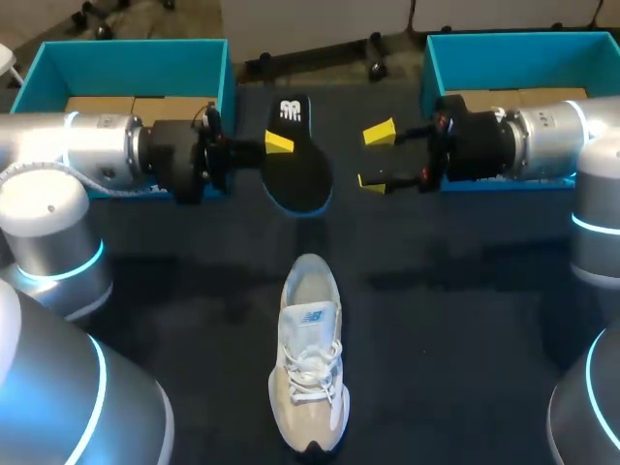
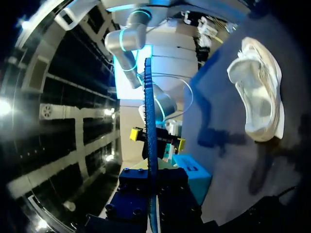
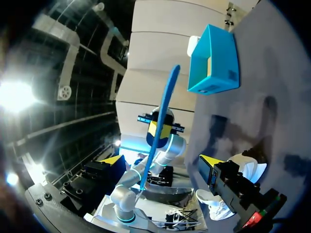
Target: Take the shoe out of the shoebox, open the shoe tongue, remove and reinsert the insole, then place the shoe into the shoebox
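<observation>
Right against my left wrist camera, my left claw (image 2: 151, 191) is clenching the insole (image 2: 149, 121) between its two dark fingers. From there the insole is showing edge-on, as a thin blue strip running out ahead of the claw. In the head view it is lying flat and black with a blue rim, held off the table (image 1: 465, 339) over its far middle. I am pinching it by one long side, with one yellow tip resting on its upper face. My right claw (image 1: 376, 157) is facing it from the other side and is standing wide open, its two yellow tips well parted. It is gripping nothing and touching nothing, and is sitting just beside the insole's free edge with a gap between them. The shoe (image 1: 310, 354), white and beige, is standing on its sole on the dark table with its laces up. It is sitting on the near side, nearer me than the insole, and well apart from both claws. One teal box (image 1: 126, 58) is sitting at the table's far edge behind my left arm. A second teal box (image 1: 523, 48) is sitting at the far edge behind my right arm. Brown card is showing inside each, and the shoe is lying in neither.
</observation>
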Action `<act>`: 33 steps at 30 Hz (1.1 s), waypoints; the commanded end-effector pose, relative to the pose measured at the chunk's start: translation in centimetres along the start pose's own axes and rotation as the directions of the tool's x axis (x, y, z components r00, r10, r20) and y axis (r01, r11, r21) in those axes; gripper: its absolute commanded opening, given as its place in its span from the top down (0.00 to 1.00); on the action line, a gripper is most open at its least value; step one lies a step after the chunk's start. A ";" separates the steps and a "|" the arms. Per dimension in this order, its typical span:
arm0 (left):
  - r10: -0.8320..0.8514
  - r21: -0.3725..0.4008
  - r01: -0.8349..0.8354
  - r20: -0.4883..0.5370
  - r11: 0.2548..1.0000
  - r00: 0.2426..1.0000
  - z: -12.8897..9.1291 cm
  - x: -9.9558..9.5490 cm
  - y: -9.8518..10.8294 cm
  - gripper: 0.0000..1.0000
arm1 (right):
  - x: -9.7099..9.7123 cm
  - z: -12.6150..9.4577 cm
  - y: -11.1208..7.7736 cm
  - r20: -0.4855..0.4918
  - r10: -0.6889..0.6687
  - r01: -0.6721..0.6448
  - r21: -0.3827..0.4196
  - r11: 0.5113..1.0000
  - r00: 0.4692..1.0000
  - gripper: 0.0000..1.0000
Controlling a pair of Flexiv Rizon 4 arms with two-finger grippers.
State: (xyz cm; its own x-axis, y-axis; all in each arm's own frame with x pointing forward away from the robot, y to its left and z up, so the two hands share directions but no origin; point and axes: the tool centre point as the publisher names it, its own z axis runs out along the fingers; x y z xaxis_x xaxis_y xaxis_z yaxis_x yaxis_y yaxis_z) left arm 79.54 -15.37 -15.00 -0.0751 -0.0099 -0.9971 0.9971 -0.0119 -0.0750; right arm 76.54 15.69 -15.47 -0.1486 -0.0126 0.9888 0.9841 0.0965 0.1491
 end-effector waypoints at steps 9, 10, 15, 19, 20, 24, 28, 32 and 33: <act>0.194 -0.137 -0.199 -0.047 0.970 0.980 1.1 0.3 0.2 1.00 | -0.2 2.3 -0.3 0.069 0.012 -0.014 0.028 1.000 0.998 0.00; 0.191 -0.146 -0.198 -0.059 0.969 0.980 1.2 0.5 0.5 1.00 | -0.3 2.6 -0.5 0.080 0.013 -0.015 0.031 0.999 0.997 0.00; 0.170 -0.145 -0.178 -0.071 0.973 0.983 1.6 0.9 1.7 1.00 | -0.5 3.7 -1.1 0.105 -0.028 0.023 0.052 0.998 0.994 0.00; 0.161 -0.131 -0.170 -0.077 0.977 0.984 1.8 1.0 2.0 1.00 | -1.1 4.5 -1.3 0.098 -0.039 0.033 0.062 0.998 0.994 0.00; 0.164 -0.127 -0.173 -0.077 0.977 0.983 1.8 1.1 2.0 1.00 | -1.1 4.6 -1.3 0.095 -0.047 0.041 0.061 0.997 0.994 0.00; 0.168 -0.107 -0.176 -0.077 0.979 0.983 1.9 1.4 1.8 1.00 | -1.4 5.0 -1.1 0.092 -0.054 0.049 0.053 0.997 0.994 0.05; 0.181 -0.088 -0.186 -0.068 0.979 0.981 1.8 1.8 1.8 1.00 | -1.5 5.6 -0.7 0.085 -0.057 0.053 0.058 0.997 0.995 0.24; 0.204 -0.076 -0.208 -0.051 0.975 0.978 1.6 1.9 1.7 1.00 | -1.4 5.7 -0.5 0.083 -0.057 0.052 0.060 0.997 0.995 0.53; 0.210 -0.073 -0.213 -0.050 0.974 0.976 1.5 1.9 1.7 1.00 | -1.4 5.7 -0.5 0.083 -0.057 0.052 0.060 0.997 0.995 0.53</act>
State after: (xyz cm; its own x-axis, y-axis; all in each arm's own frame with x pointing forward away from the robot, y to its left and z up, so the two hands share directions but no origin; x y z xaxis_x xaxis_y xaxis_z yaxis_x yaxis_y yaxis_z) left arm 80.82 -17.18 -16.76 0.1296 0.0472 -0.9904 0.9886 0.0708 0.1328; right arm 75.32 20.94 -16.83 -0.2123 0.0648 0.9750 0.9681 0.1496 0.2009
